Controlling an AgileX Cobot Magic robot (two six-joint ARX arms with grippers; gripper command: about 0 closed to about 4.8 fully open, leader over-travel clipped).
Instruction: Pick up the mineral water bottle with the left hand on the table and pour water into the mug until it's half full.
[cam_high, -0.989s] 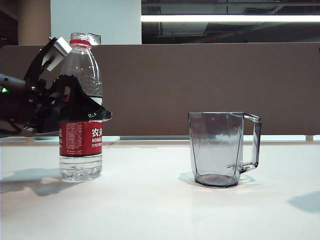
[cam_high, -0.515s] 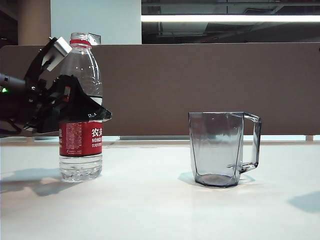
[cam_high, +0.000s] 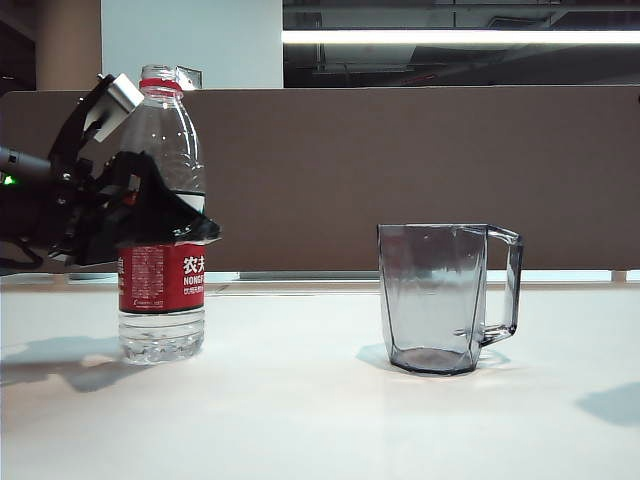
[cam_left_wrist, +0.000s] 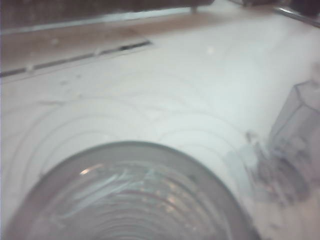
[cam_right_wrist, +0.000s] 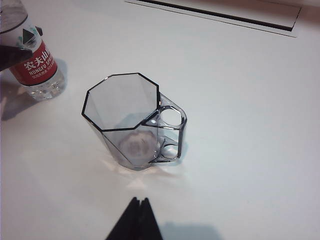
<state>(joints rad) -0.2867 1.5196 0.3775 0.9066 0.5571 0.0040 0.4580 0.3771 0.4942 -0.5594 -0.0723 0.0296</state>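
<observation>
White glossy table fills the foreground of the exterior view; behind it a brown partition wall, w/ a lit ceiling strip and dim room beyond. A dark slot runs along the table's far edge.

Left gripper is at the table's left side, at mid-height of the mineral water bottle. Its black fingers sit on either side of the bottle just above the red label; jaws look wide, but can't tell whether they're pressing the bottle or just bracketing it. Silver plate of the left hand is up near the bottle's neck, small green light at the far left edge of the exterior view. Left wrist view is blurred: mostly the bottle's ribbed clear body close up, the mug off to one side.

Bottle stands upright on the table, base on the surface, red neck ring at top, clear water visible in the bottom part below the label.

Mug stands upright, well apart from the bottle, toward the table's right-centre, handle pointing away from the bottle. Looks empty.

Right gripper hangs above the table on the near side of the mug, not touching anything; its black tips meet in a point, closed.
</observation>
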